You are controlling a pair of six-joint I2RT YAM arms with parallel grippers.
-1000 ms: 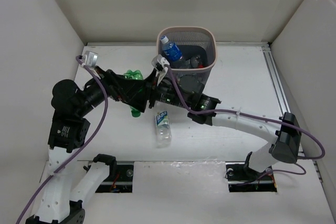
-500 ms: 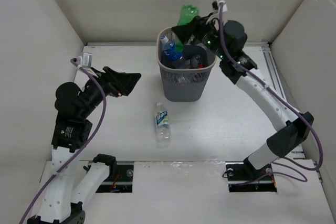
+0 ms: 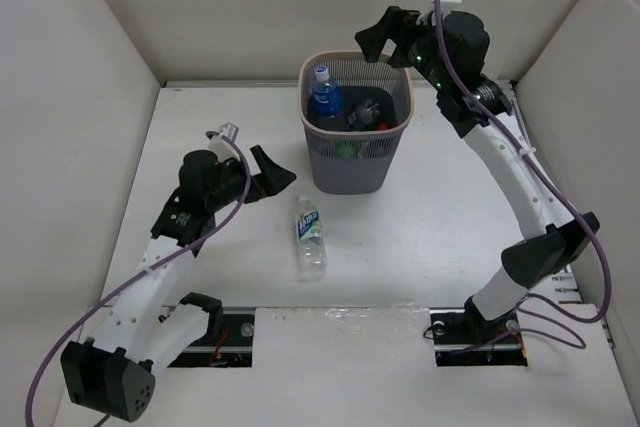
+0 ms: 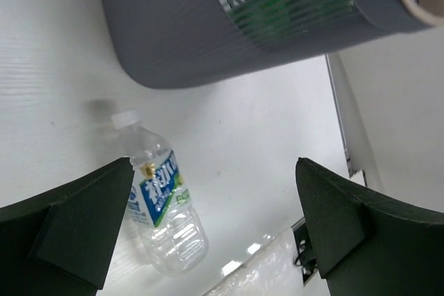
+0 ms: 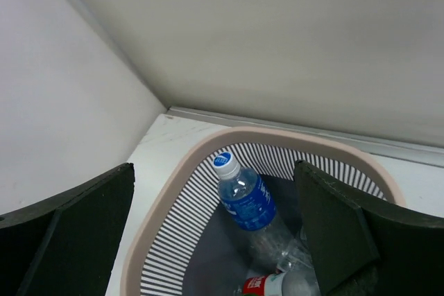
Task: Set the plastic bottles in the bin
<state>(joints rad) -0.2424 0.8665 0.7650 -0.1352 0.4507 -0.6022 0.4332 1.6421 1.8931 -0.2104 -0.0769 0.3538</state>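
The bin (image 3: 324, 59), dark mesh with a pale pink rim, stands at the back middle of the table. Inside it are a blue-labelled bottle (image 3: 323, 93), other clear bottles and a green bottle (image 3: 347, 148) that shows through the mesh. My right gripper (image 3: 384, 37) hovers open and empty above the bin's far rim. In the right wrist view I look down on the blue-labelled bottle (image 5: 245, 199) and a red-labelled one (image 5: 268, 285). One clear bottle (image 3: 310, 238) with a blue-and-white label lies on the table in front of the bin. My left gripper (image 3: 272, 172) is open, up and to the left of it.
In the left wrist view the lying bottle (image 4: 164, 213) sits beside the left finger, and the bin's mesh wall (image 4: 194, 39) fills the top. White walls enclose the table on three sides. A metal rail (image 3: 528, 162) runs along the right edge.
My right gripper has opened above the bin and the green bottle has dropped inside. My left arm has swung down and right, toward the bottle lying on the table.
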